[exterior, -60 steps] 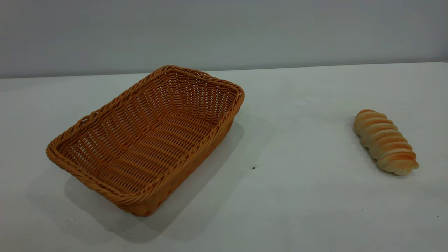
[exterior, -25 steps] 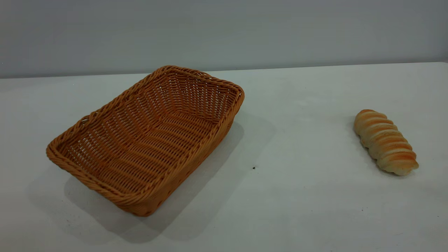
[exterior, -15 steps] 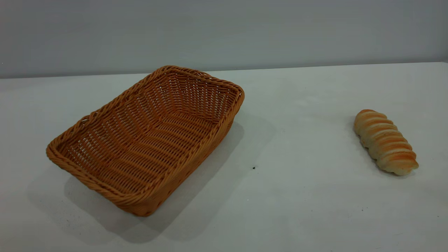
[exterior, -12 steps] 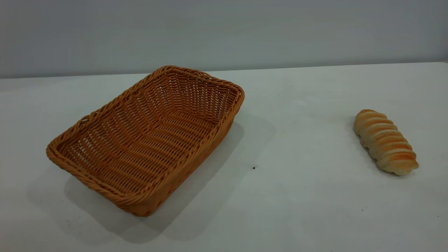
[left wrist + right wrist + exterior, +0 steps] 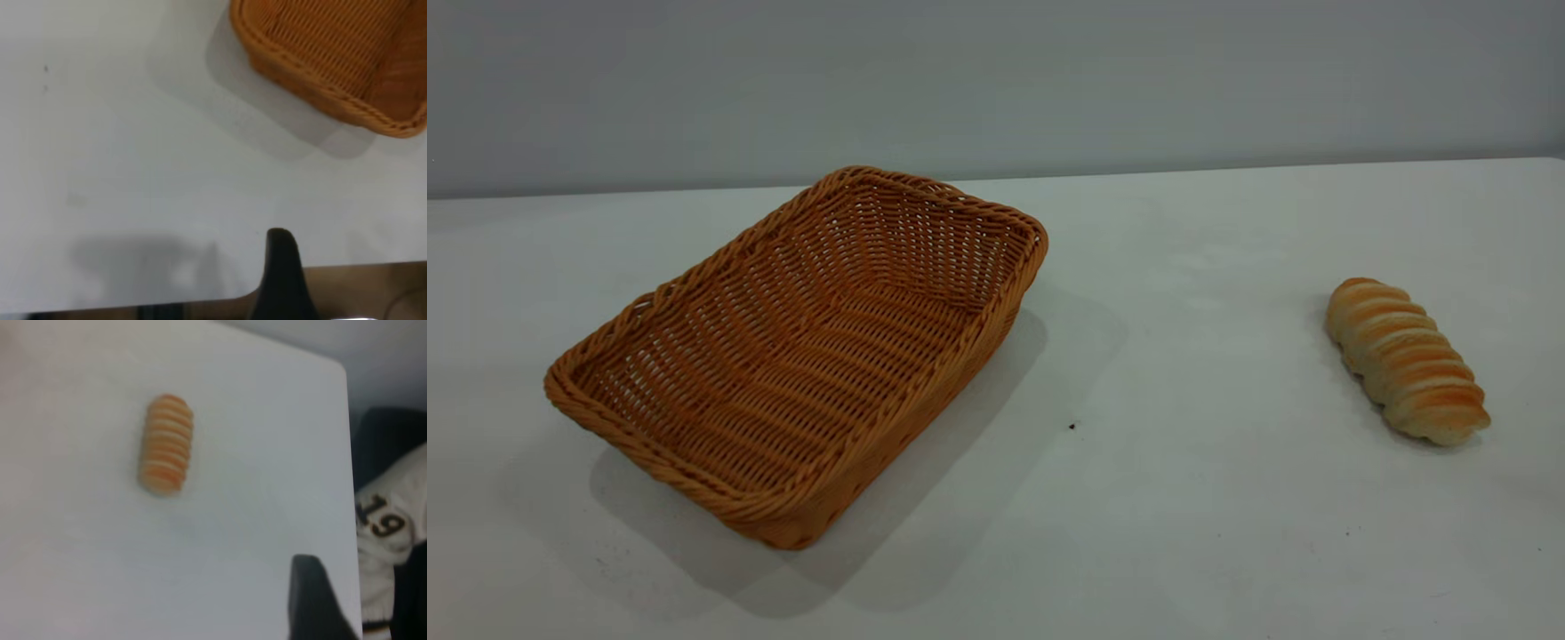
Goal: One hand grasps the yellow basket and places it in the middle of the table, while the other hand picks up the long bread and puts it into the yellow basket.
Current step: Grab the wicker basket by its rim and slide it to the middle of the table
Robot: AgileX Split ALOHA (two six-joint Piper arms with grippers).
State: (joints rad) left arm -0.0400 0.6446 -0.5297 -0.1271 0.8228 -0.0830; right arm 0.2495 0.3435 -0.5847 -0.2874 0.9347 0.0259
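The yellow basket (image 5: 800,356) is a large woven tray lying empty on the left half of the white table (image 5: 1156,498), set at a slant. Its corner also shows in the left wrist view (image 5: 333,53). The long bread (image 5: 1403,360), pale with orange ridges, lies on the table at the far right, and the right wrist view looks down on the bread (image 5: 165,444). Neither arm appears in the exterior view. A black part of my left gripper (image 5: 283,273) hangs over the table's edge, well away from the basket. My right gripper (image 5: 313,600) hovers near a table edge, apart from the bread.
A small dark speck (image 5: 1072,427) marks the table between basket and bread. Beyond the table edge in the right wrist view lies white cloth printed with the number 19 (image 5: 390,527). Brown floor (image 5: 360,293) shows past the edge under the left gripper.
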